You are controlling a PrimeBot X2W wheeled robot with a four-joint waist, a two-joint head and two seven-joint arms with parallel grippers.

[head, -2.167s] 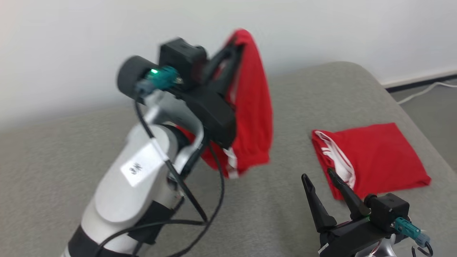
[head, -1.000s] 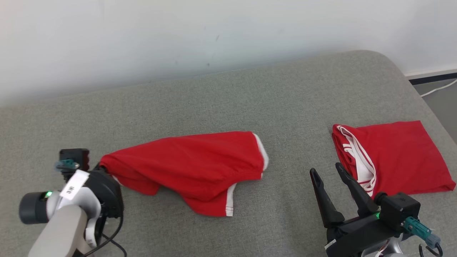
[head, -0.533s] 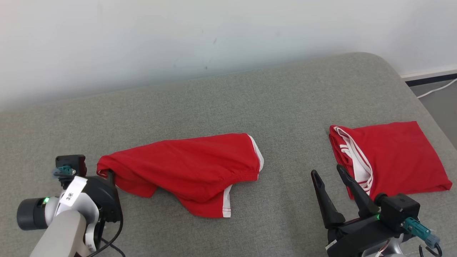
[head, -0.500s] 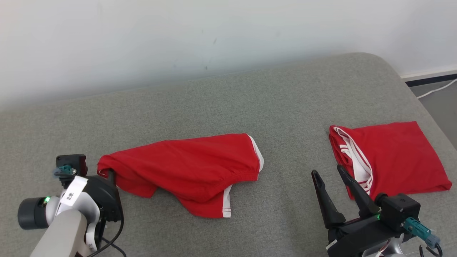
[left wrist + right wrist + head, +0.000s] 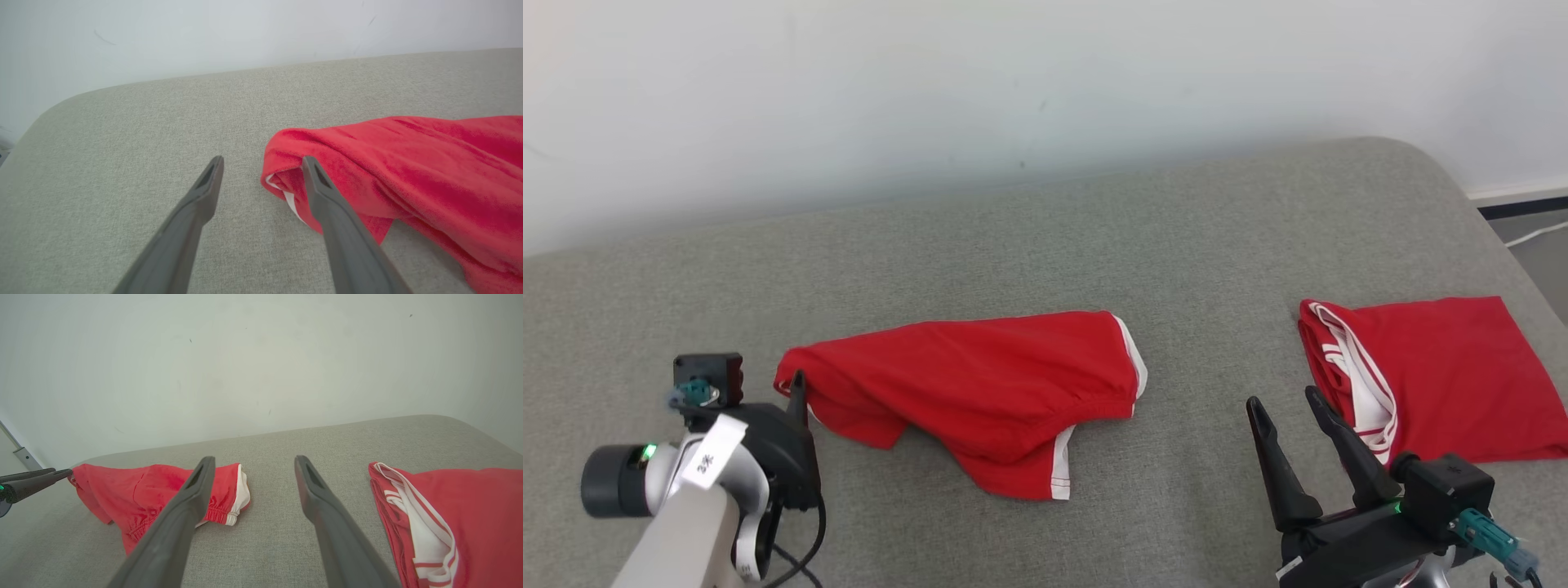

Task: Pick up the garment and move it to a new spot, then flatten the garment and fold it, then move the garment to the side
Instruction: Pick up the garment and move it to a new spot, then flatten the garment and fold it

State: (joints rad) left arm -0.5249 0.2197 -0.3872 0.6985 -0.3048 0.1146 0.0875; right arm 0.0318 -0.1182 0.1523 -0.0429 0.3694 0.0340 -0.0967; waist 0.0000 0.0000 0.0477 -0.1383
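Note:
A red garment with white trim (image 5: 980, 392) lies crumpled across the middle of the grey cushion (image 5: 1045, 237); it also shows as the red garment (image 5: 408, 171) and the red garment (image 5: 143, 490). My left gripper (image 5: 796, 388) sits low at its left corner. In the left wrist view the left gripper (image 5: 261, 163) is open, and the cloth's corner lies just beside and behind the right finger (image 5: 327, 200), not pinched. My right gripper (image 5: 1282, 400) is open at the lower right, with bare cushion between the garment and a second one; the right gripper (image 5: 254, 459) holds nothing.
A second red garment (image 5: 1445, 376), folded with its white striped waistband showing, lies at the right end of the cushion. A pale wall runs behind. The cushion's rounded right edge drops to the floor, where a white cable (image 5: 1535, 235) lies.
The garment hung from my raised left gripper 2.2 s ago; it now lies on the cushion and the left gripper has opened at its corner. The head camera shifted slightly. The right gripper stayed put.

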